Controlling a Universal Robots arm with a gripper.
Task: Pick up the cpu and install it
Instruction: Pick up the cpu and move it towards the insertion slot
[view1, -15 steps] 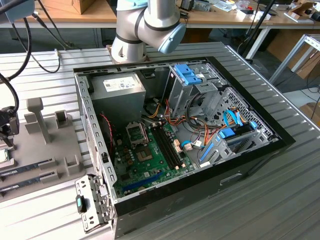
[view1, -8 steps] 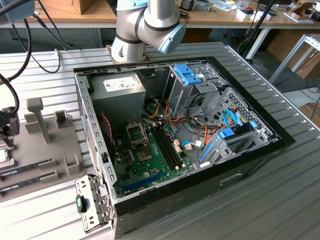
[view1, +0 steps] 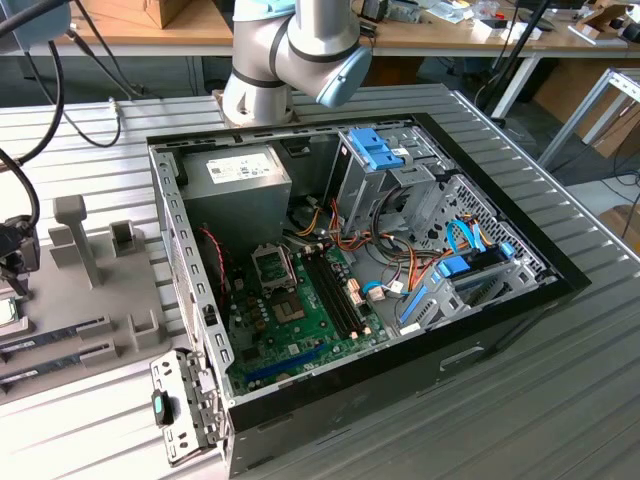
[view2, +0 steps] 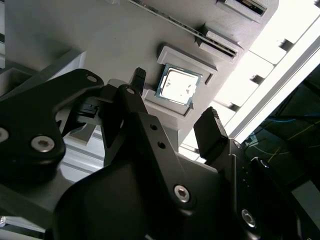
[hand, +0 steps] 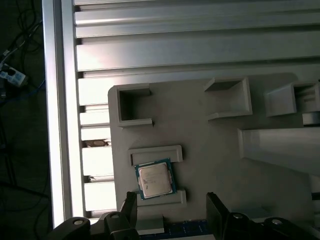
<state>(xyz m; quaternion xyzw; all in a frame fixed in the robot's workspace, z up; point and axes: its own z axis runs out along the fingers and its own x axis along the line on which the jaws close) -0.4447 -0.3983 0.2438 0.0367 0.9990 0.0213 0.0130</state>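
Observation:
The cpu (hand: 155, 179) is a small square chip with a silvery lid and a thin green rim. It lies flat in a recess of the grey holder tray (hand: 210, 150). In the second wrist view the cpu (view2: 178, 85) shows bright between the two black fingertips. My gripper (hand: 173, 209) hangs open just above the chip with nothing in it, one finger (view2: 212, 129) on each side and both clear of the chip. In the exterior view the gripper (view1: 14, 262) is at the far left edge over the tray (view1: 90, 300).
The open computer case (view1: 400, 370) fills the middle of the exterior view. Its green motherboard (view1: 300, 315) carries a dark empty socket (view1: 272, 266) and memory slots (view1: 335, 290). A grey power-supply box (view1: 235, 180), cables and blue drive brackets (view1: 385, 150) crowd the case. Upright tray posts (view1: 75, 235) stand near the gripper.

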